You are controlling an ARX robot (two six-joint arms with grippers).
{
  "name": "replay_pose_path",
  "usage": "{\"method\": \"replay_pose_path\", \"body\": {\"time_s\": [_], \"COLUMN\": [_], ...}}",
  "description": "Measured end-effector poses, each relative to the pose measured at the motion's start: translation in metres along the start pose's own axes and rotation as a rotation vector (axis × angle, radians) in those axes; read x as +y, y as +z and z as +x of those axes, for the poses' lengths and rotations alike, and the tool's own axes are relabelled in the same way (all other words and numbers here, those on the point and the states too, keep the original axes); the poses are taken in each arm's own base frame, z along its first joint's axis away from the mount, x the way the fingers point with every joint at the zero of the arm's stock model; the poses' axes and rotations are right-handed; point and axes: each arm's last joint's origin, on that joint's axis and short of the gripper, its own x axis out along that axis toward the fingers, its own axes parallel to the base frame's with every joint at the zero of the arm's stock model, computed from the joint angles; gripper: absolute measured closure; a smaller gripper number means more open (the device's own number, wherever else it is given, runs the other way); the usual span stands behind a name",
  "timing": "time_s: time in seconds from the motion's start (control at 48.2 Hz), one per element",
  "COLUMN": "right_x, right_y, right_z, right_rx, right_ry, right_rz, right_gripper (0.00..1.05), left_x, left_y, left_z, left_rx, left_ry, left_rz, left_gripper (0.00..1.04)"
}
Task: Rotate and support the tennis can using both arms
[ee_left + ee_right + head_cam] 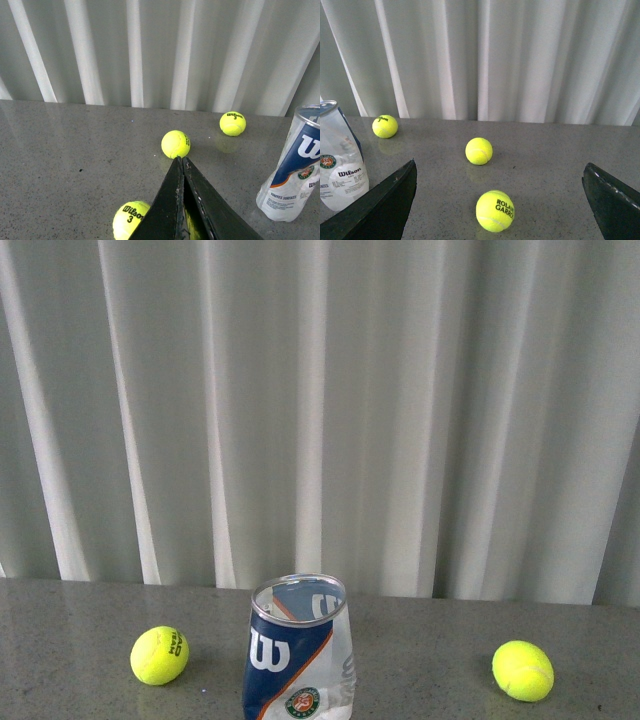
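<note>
Grey speckled stone forms the tabletop (60,640), backed by a white pleated curtain (320,400). The tennis can (298,652) stands upright at the near edge of the tabletop, roughly midway between the two side edges, open silver rim uppermost; its long axis is vertical, though it appears to lean slightly in the wrist views, possibly a lens effect. Neither arm shows in the front view.

Left claw (182,165): fingers pressed together, holding nothing. The tennis can (292,165) stands to the inboard side of this claw, apart from it.

Right claw (500,200): fingers spread wide, empty. The tennis can (340,155) stands just beside the left-hand finger (380,207), outside the gap; contact cannot be confirmed.

Judgement: the right claw is nearer and already spread, so it suits the first side grip; the left claw must spread before it can support.

Loose tennis balls (479,151) lie on the tabletop on both sides of the can.
</note>
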Motion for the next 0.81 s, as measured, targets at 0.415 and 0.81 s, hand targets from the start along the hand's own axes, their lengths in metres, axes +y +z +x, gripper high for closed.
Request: {"method": "replay_pose_path", "body": {"time_s": [0.415, 0.81], "right_x": [0.0, 0.0], "right_y": [0.0, 0.0], "right_z": [0.0, 0.0], "right_rx": [0.0, 0.0], "right_ry": [0.0, 0.0], "right_rz": [0.0, 0.0], "right_gripper": [0.07, 0.07], "left_x": [0.0, 0.0], "left_y": [0.002, 0.002], "left_z": [-0.018, -0.029], "left_rx": [-0.036, -0.037], "left_ry": [-0.003, -0.003], "left_rz": [0.001, 0.001], "left_gripper": [1.01, 1.01]}}
